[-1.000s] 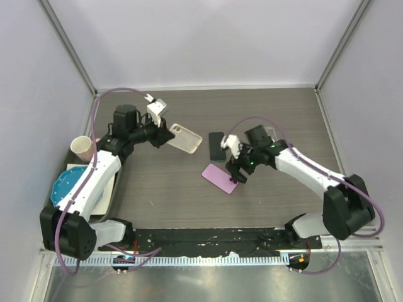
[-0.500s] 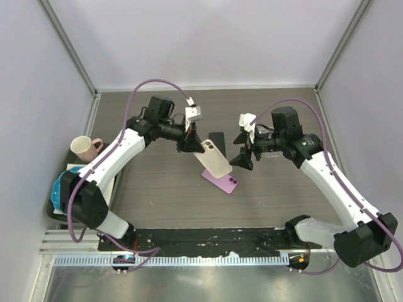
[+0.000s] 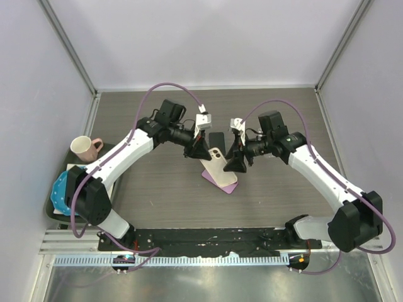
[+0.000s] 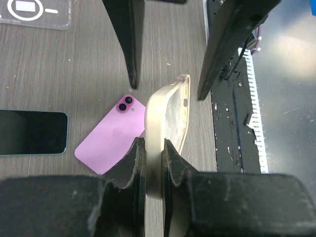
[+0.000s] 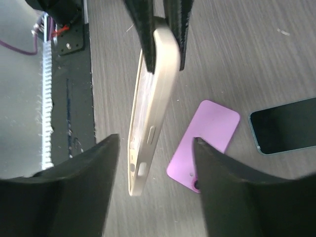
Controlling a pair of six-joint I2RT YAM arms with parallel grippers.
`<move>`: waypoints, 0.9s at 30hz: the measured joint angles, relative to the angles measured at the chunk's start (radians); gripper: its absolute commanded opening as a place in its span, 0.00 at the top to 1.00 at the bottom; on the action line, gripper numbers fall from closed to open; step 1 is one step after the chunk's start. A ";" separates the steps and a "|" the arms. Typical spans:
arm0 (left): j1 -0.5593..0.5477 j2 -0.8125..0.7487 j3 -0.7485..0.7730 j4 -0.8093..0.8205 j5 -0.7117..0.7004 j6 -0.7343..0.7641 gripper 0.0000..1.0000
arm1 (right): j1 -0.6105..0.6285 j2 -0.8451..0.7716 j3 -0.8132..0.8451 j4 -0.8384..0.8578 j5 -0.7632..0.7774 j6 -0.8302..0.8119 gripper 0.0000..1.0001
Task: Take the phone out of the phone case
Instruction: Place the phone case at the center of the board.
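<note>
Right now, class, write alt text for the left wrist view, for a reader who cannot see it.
The left hand pinches a cream phone case on edge above a wooden table, while the right hand, open, straddles its far end. Below lie a pink phone, camera up, and a dark phone.

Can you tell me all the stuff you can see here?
phone case: one, cream, held up over the table
pink phone: one, pinky purple, face down on the table below the case
dark phone: one, black screen, flat on the table beside the pink phone
clear case: one, see-through, flat on the table
mug: one, pink, left side of the table
plate: one, blue, near left corner
table: one, grey-brown wood
left arm: one, white and black, left jaws shut on the phone case
right arm: one, white and black, right jaws open around the case's free end, apparently not touching
</note>
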 measured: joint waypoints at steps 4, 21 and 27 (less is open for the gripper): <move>-0.012 0.011 0.008 -0.005 -0.010 0.011 1.00 | 0.011 0.040 -0.001 0.018 0.003 0.021 0.98; 0.002 -0.083 -0.076 0.052 -0.163 -0.005 0.05 | -0.046 0.058 -0.029 0.059 0.103 0.085 0.99; 0.046 -0.182 -0.119 0.133 -0.256 -0.043 0.04 | -0.163 0.080 -0.056 0.106 0.202 0.137 0.99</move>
